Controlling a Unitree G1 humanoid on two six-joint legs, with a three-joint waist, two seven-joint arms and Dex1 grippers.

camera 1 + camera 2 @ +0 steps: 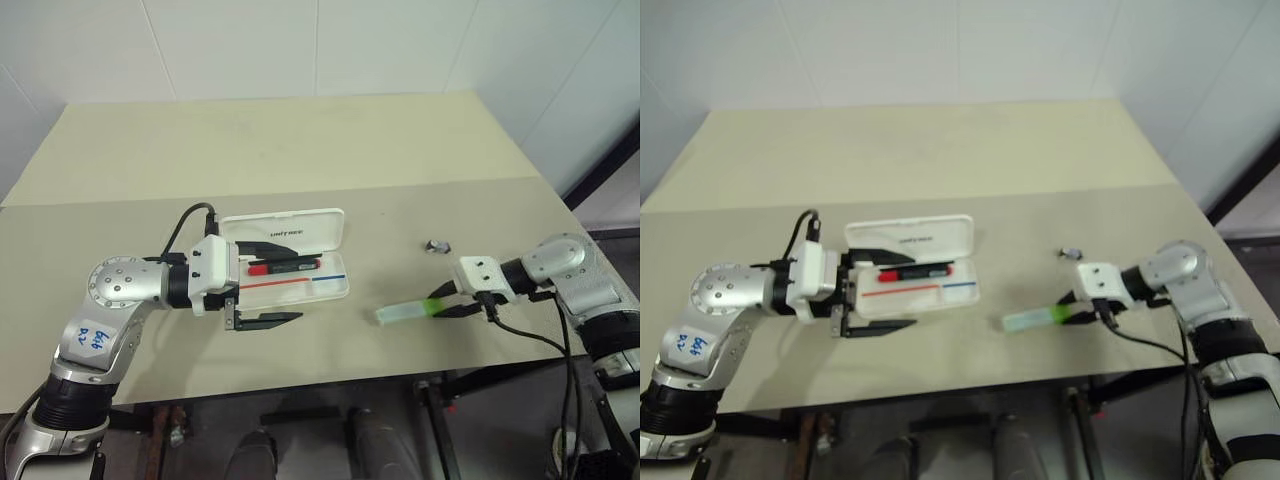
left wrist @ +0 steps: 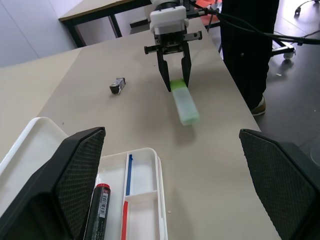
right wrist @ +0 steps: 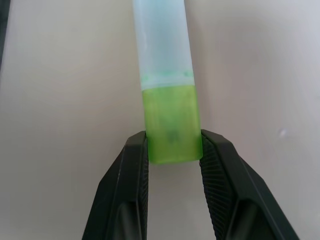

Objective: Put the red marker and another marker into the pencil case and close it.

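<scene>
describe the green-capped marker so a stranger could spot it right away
On the tan table, look right of the open white case, near the front edge. The marker lies there, its lime-green cap pinched by the right gripper. It is chunky and pale, unlike the slim red marker in the case.

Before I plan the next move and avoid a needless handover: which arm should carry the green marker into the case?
The right. Its tool is shut on the green marker at the cap end. The left tool hangs open at the open pencil case, where the red marker already lies.
</scene>
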